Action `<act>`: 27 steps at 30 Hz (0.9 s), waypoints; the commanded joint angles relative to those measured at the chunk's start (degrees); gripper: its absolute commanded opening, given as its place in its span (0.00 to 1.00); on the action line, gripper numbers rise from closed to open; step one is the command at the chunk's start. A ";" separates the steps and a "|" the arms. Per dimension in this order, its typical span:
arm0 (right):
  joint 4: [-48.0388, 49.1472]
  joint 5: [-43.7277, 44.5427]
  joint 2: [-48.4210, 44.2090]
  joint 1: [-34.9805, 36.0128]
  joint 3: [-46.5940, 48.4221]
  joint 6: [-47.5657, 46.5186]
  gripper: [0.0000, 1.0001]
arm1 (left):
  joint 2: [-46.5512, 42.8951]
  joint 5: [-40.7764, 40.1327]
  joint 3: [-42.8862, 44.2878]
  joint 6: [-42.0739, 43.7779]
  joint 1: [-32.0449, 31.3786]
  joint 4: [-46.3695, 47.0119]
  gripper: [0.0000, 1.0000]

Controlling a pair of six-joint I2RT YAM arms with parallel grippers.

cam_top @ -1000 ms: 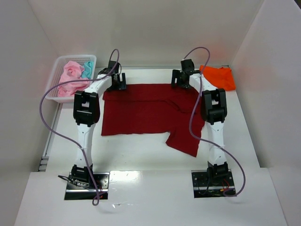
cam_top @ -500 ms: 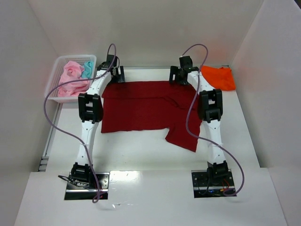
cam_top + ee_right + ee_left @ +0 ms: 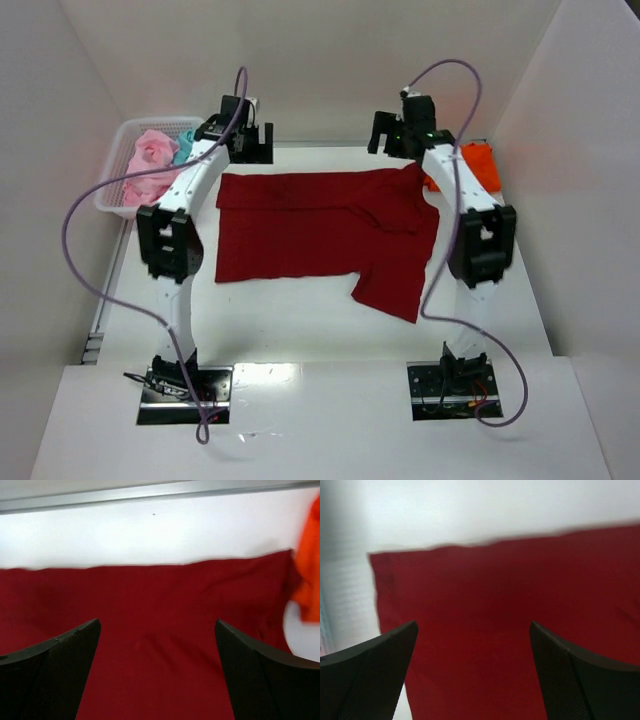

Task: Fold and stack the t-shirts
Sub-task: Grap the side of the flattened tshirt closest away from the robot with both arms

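Observation:
The large dark red t-shirt [image 3: 320, 235] lies spread flat in the middle of the table, one sleeve [image 3: 390, 285] sticking out toward the near right. My left gripper [image 3: 250, 140] hangs open above its far left corner, with only red cloth [image 3: 510, 605] below the spread fingers [image 3: 375, 670]. My right gripper [image 3: 395, 135] hangs open over the far right edge, nothing between its fingers [image 3: 265, 675]. The orange t-shirt [image 3: 482, 165] lies crumpled at the far right, beside the red cloth [image 3: 165, 605] in the right wrist view. Pink t-shirts [image 3: 150, 165] and a teal one [image 3: 183, 150] sit in the basket.
A white mesh basket [image 3: 115, 205] stands at the far left against the side wall. White walls close in the table at the back and on both sides. Purple cables loop from both arms. The orange cloth [image 3: 307, 570] touches the red shirt's right corner.
Both grippers have risen and drawn back from the red shirt's far edge. The right jaws have spread wider. The shirt's far right corner now lies further right.

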 commanded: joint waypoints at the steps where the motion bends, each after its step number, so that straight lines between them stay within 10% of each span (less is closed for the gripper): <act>1: 6.60 2.98 -19.80 0.25 -13.89 0.41 1.00 | -17.93 14.67 -12.18 1.04 -4.89 6.95 1.00; 5: 8.80 2.99 -28.07 -1.59 -30.07 3.66 1.00 | -23.57 29.36 -25.98 -4.92 -9.90 18.02 1.00; 12: 12.49 3.34 -35.82 -4.94 -49.22 10.08 0.96 | -16.12 29.74 -36.01 -18.27 -20.72 34.96 0.94; 27: 13.64 2.81 -29.58 -9.25 -51.36 11.22 0.69 | -0.11 20.60 -34.62 -45.71 -24.06 57.31 0.79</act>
